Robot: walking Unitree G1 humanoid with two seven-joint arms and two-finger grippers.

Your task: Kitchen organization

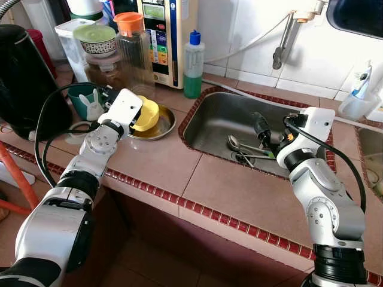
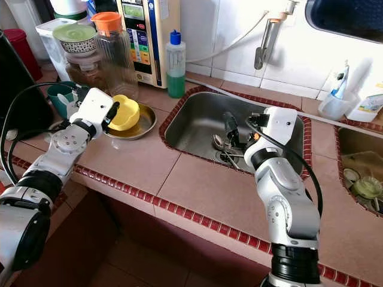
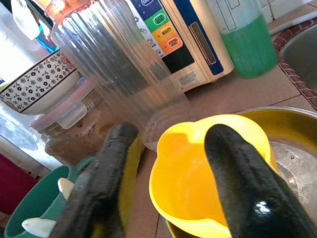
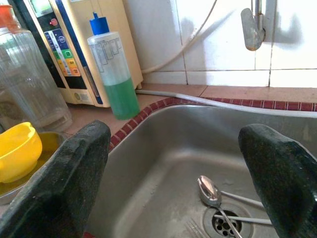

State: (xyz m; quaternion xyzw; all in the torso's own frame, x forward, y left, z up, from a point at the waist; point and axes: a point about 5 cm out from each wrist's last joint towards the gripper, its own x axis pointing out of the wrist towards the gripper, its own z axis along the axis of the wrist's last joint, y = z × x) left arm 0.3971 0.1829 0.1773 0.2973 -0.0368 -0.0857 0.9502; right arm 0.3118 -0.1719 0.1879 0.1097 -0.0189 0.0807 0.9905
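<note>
Yellow bowl partly hidden behind left gripper.

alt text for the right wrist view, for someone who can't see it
Between the right gripper's two open black fingers lies a steel sink with a spoon by its drain. Behind, on the tiled counter, stand a bottle of green liquid and a clear jug; a yellow bowl sits alongside.

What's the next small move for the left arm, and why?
Probably close the fingers on the yellow bowl. The left gripper is open, one finger inside the bowl and one outside its rim, and the bowl sits in the metal dish. The right gripper hovers open over the sink.
</note>
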